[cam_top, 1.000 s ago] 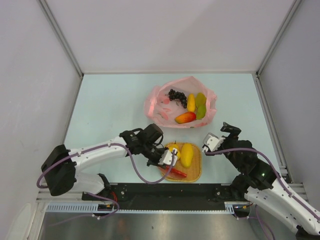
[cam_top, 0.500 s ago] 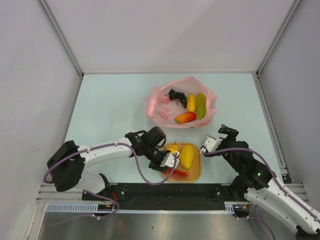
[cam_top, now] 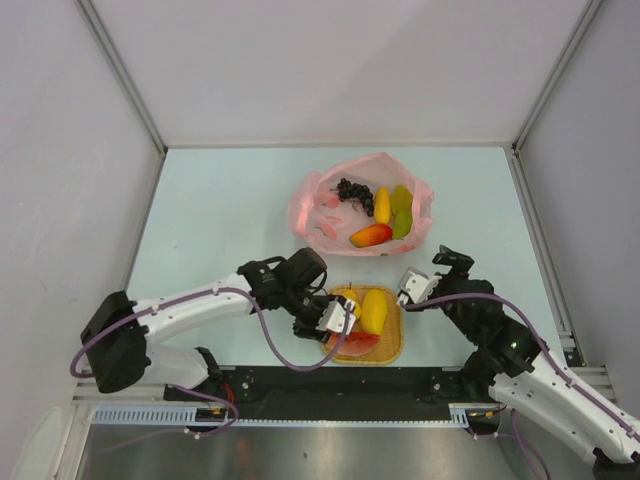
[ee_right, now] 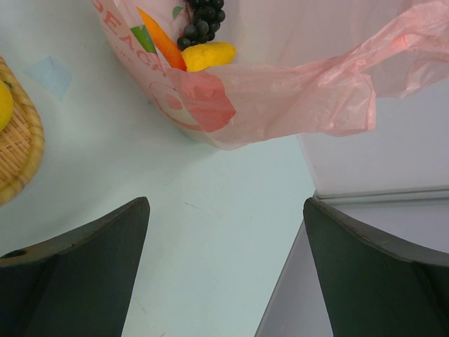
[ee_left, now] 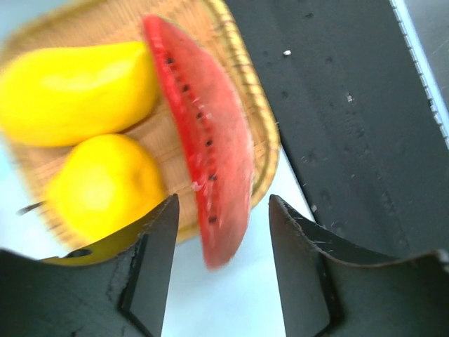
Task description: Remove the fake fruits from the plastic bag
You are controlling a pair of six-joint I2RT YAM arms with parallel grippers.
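Five of the fake fruits lie inside the plastic bag (cam_top: 318,205), which sits open-mouthed at the far middle of the table (cam_top: 220,220): the grape bunch (cam_top: 352,190) toward 11 o'clock within it, a yellow banana (cam_top: 382,205) in the middle, two green fruits (cam_top: 402,213) at 3 o'clock and the red-orange fruit (cam_top: 371,236) at 6 o'clock. Three more are already out, resting on the woven tray (cam_top: 396,340) at 6 o'clock from the bag: a yellow pear, a yellow mango (cam_top: 374,310) and the watermelon slice (cam_top: 356,343) along the tray's near edge. By that count the job looks a little under half done, with the five bagged pieces left to fetch. The left gripper (cam_top: 335,318) hangs over the tray's 9 o'clock side; its wrist view shows the fingers (ee_left: 158,246) spread apart and holding nothing, the watermelon slice lying free on the weave below them. The right gripper (cam_top: 415,287) hovers off the tray's 2 o'clock corner, at about 5 o'clock from the bag and apart from it; its jaws are wide and empty, facing the bag's crinkled pink wall. Judging from that heading, the right arm seems best placed for the next reach into the bag.
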